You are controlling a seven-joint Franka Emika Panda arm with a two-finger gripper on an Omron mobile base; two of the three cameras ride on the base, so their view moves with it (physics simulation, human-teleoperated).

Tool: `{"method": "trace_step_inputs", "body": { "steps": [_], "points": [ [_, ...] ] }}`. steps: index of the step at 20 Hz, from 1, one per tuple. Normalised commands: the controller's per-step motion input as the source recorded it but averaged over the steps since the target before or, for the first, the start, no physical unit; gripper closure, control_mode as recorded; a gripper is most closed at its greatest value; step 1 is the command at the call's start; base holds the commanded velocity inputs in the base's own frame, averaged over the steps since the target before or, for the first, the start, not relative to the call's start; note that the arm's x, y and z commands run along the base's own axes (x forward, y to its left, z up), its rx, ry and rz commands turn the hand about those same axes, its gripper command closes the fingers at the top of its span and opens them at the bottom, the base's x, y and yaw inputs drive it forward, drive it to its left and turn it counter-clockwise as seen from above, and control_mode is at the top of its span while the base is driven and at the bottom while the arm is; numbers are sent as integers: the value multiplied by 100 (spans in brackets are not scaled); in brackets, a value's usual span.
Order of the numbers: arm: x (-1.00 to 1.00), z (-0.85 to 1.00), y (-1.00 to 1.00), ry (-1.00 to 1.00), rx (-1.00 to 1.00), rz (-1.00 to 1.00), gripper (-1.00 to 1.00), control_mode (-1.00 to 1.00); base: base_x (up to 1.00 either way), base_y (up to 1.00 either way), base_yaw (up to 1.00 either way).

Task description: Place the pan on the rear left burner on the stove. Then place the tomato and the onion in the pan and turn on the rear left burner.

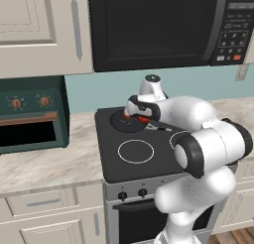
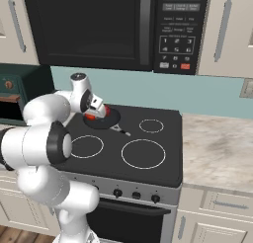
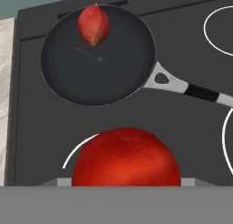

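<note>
Left to right on the stove: the pan sits on the rear left burner, handle running right toward the middle of the glass, with the onion already inside near the pan's far rim, so two steps look done. The tomato sits close under the hand camera between wide-spread jaws. The end effector is probably gripping it for the drop into the pan, though the fingertips are hidden, so contact isn't confirmed.
</note>
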Motion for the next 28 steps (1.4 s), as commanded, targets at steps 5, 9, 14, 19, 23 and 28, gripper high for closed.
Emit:
{"method": "trace_step_inputs", "body": {
  "steps": [5,9,14,19,23,28],
  "points": [
    [26,-17,16,0,-2,0,100,-100,0,0,0],
    [33,-20,11,0,-3,0,100,-100,0,0,0],
    [37,-19,10,0,-3,0,100,-100,0,0,0],
    [36,-21,8,0,-2,0,100,-100,0,0,0],
    [31,-24,2,0,-1,0,100,-100,0,0,0],
    [27,-20,0,0,0,0,100,-100,0,0,0]
  ]
}}
